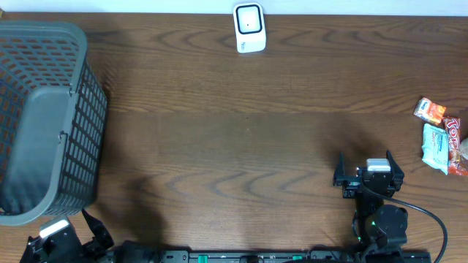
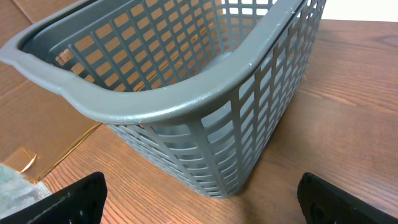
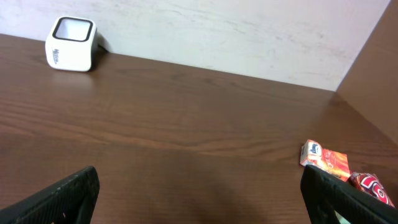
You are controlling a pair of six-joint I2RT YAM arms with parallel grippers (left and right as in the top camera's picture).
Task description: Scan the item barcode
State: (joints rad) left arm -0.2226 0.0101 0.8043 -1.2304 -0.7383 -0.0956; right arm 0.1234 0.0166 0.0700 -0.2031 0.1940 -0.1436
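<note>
The white barcode scanner (image 1: 249, 28) stands at the table's far edge, also seen far left in the right wrist view (image 3: 70, 45). Several snack packets lie at the right edge: an orange one (image 1: 429, 110) (image 3: 325, 157), a red one (image 1: 453, 130) (image 3: 370, 186) and a pale blue one (image 1: 436, 147). My right gripper (image 1: 365, 157) (image 3: 199, 202) is open over bare wood, left of the packets, holding nothing. My left gripper (image 1: 58, 228) (image 2: 202, 205) is open at the near left corner, just in front of the basket, also with nothing in it.
A large grey slatted basket (image 1: 44, 117) (image 2: 186, 106) fills the table's left end, with nothing showing inside it. The brown wooden table (image 1: 234, 146) stretches between the basket and the packets. A wall (image 3: 217, 31) rises behind the scanner.
</note>
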